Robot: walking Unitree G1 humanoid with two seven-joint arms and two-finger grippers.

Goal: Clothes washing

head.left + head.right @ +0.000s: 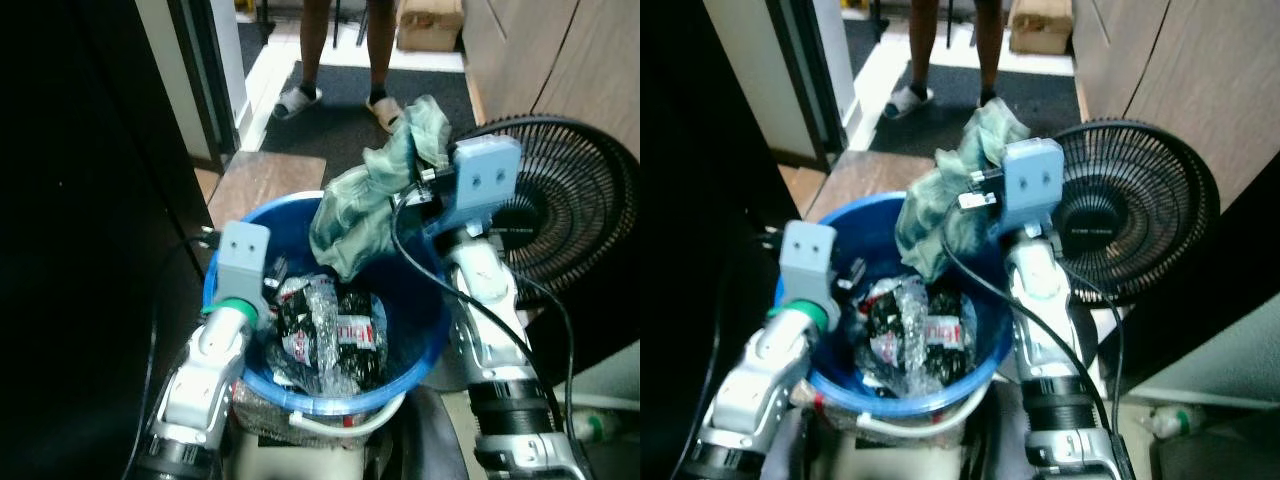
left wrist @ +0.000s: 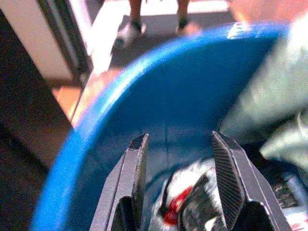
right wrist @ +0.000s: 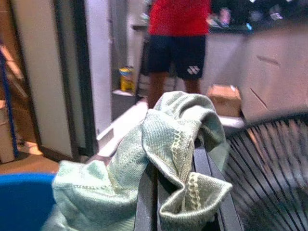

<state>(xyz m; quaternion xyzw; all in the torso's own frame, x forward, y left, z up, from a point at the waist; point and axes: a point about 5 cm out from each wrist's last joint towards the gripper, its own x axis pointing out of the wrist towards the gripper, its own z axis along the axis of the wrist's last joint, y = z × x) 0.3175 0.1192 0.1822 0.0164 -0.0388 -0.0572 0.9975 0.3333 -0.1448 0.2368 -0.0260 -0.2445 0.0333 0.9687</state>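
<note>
A blue bucket (image 1: pixel 425 335) stands right in front of me, holding black packages in bubble wrap with red and white labels. My right gripper (image 1: pixel 418 188) is shut on a pale green cloth (image 1: pixel 365 205), lifted above the bucket's far right rim. The cloth hangs down over the rim and drapes across the gripper's fingers (image 3: pixel 147 202). My left gripper (image 2: pixel 178 144) is open just inside the bucket's left wall (image 2: pixel 159 96). It hovers above the dark packages (image 2: pixel 192 199), with nothing between its fingers.
A black floor fan (image 1: pixel 560 200) stands close to the bucket on the right. At the back a person (image 1: pixel 340 50) in sandals stands on a dark mat, beside a cardboard box (image 1: pixel 430 22). A dark door frame (image 1: pixel 205 90) runs along the left, wooden cabinets (image 1: pixel 530 50) along the right.
</note>
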